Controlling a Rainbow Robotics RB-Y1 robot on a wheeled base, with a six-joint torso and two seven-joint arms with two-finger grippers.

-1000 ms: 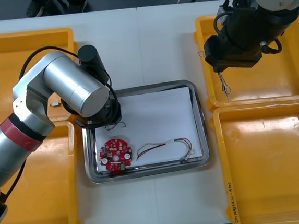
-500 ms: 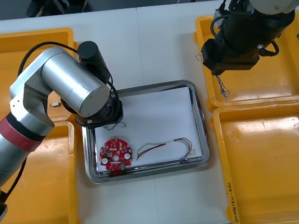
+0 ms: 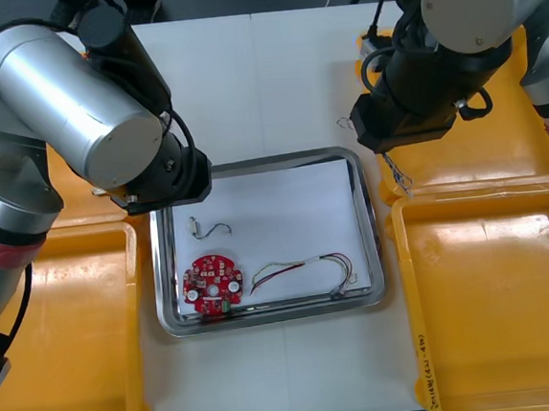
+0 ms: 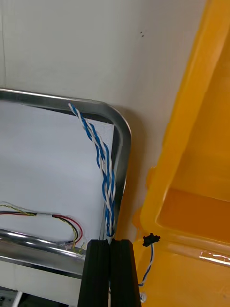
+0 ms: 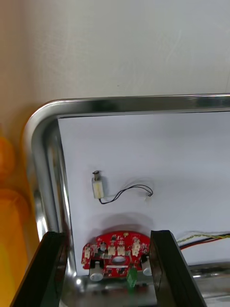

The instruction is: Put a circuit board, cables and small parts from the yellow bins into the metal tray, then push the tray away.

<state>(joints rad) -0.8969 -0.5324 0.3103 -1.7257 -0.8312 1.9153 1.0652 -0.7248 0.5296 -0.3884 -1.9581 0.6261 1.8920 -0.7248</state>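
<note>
Twisted blue and white cable hangs pinched in the clenched right claw, that arm held over the metal tray's far right corner, beside a yellow bin. The left claw hovers released and empty above the far left corner. A circuit board, red and yellow cable and small metal part lie inside the tray, mid-tabletop.

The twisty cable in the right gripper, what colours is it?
Blue and white; the cable shows best in the right wrist view.
</note>
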